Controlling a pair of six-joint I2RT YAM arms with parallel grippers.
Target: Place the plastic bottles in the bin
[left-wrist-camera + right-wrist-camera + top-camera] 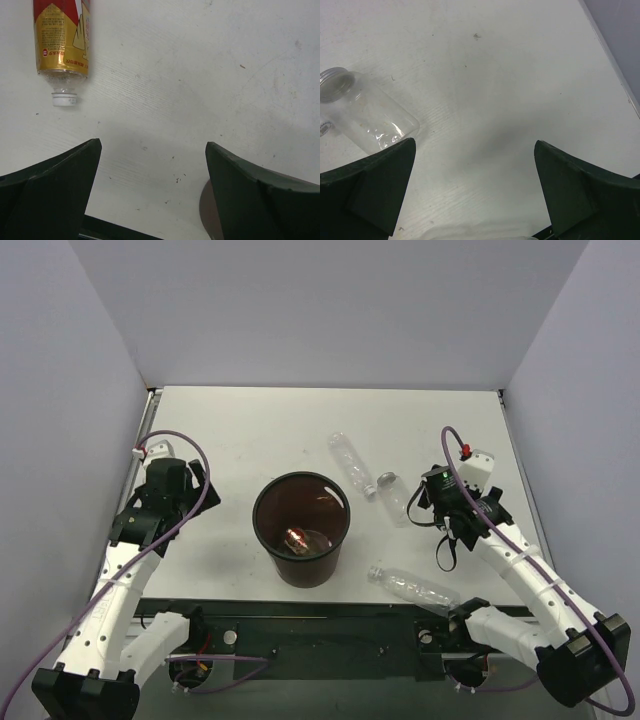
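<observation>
The dark brown bin (335, 537) stands upright mid-table with a small amber bottle (298, 538) inside. A long clear bottle (352, 464) and a short clear bottle with a grey cap (393, 495) lie to its right. Another clear bottle (412, 587) lies near the front edge. My right gripper (440, 502) is open and empty just right of the short bottle (367, 117), above bare table (475, 144). My left gripper (170, 502) is open and empty (152, 145). A gold-and-red labelled bottle with a white cap (61, 37) lies ahead of it; the top view hides it.
White walls close in the table on the left, back and right. The bin's brown side (207, 212) shows by my left gripper's right finger. The dark front rail (320, 625) runs between the arm bases. A clear bottle's edge (475, 232) lies under my right gripper.
</observation>
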